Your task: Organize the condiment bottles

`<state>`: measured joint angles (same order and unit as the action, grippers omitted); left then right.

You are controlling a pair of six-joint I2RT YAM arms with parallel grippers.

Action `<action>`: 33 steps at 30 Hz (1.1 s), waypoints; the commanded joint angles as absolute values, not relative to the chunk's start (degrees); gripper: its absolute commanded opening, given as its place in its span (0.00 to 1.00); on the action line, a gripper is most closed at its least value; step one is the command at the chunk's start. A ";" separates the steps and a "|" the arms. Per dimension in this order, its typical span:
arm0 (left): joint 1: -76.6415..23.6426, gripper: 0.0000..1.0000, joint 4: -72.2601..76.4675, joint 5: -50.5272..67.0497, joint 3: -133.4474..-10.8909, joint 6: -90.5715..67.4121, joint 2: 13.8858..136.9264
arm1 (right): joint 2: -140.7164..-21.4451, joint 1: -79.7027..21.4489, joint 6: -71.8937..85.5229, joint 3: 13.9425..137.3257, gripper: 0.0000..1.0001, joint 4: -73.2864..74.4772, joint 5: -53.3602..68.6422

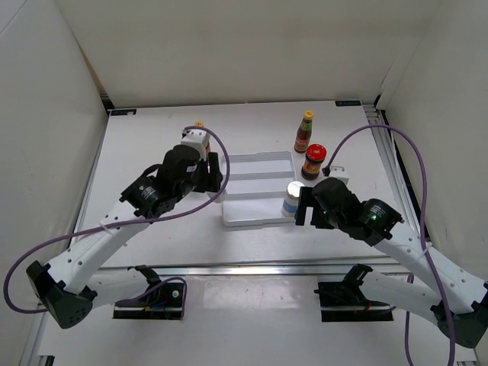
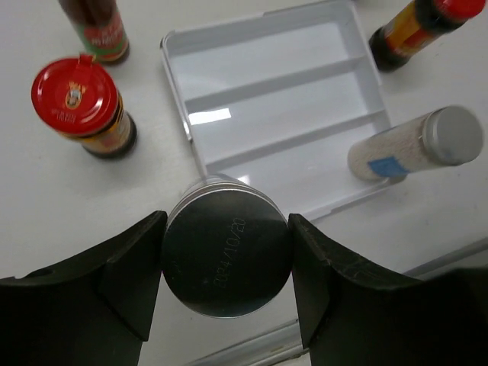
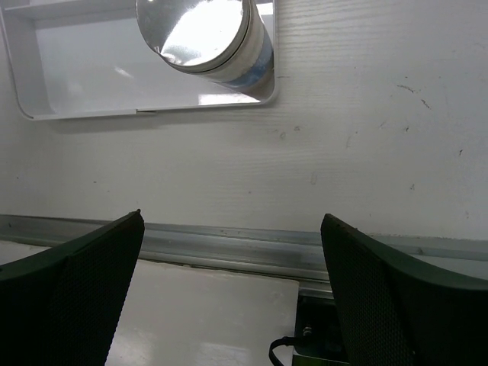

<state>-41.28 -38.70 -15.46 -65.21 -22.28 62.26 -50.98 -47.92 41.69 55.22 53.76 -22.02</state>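
The left claw (image 2: 227, 229) grips a silver-topped shaker (image 2: 227, 267), one black finger (image 2: 137, 282) pressed to each side of its lid, low in the left wrist view. This shaker hangs clear of the table.

Just above it in that frame lies the white tray (image 2: 177, 84) with three long compartments. A red-lid jar (image 2: 80, 103) stands on the table (image 2: 46, 206) at upper left of the frame, apart from the tray. A sauce bottle (image 2: 99, 27) stands beyond it at the top edge.

At right of the frame a second shaker (image 2: 415, 145) stands upright in the tray's corner.

The right claw (image 3: 231, 221) gapes wide and holds nothing, its fingers (image 3: 84, 290) over bare table and the metal rail (image 3: 229, 244) at the table's edge. In the overhead view it sits just right of the second shaker, not touching it.

Above it in the overhead frame, off the tray's upper right corner, a second jar (image 1: 314, 160) and a second sauce bottle (image 1: 304, 131) stand close together on the table.
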 commanded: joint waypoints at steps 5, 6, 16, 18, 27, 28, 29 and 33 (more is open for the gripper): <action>-43.85 0.15 -34.90 -15.56 -70.40 -22.94 69.34 | -50.36 -48.25 42.98 55.11 1.00 53.26 -23.91; -43.86 0.15 -33.07 -14.77 -70.40 -22.94 70.04 | -50.36 -48.25 42.98 55.11 1.00 53.26 -23.91; -45.88 0.16 -28.21 -14.77 -66.37 -24.79 76.20 | -49.83 -48.25 42.98 54.49 1.00 53.26 -23.91; -45.88 0.18 -26.99 -14.77 -65.57 -24.79 76.73 | -49.83 -48.25 42.98 54.49 1.00 53.26 -23.91; -45.88 0.53 -24.44 -14.06 -61.00 -25.84 77.87 | -49.31 -48.25 42.98 54.49 1.00 53.26 -23.91; -45.88 0.59 -24.43 -14.06 -61.00 -25.84 77.87 | -49.31 -48.25 42.98 54.49 1.00 53.26 -23.91; -45.88 0.64 -24.43 -14.06 -61.00 -25.84 77.87 | -49.31 -48.25 42.98 54.49 1.00 53.26 -23.91; -46.40 1.00 -24.43 -14.59 -61.61 -24.70 77.87 | -49.31 -48.25 42.98 54.49 1.00 53.87 -23.91</action>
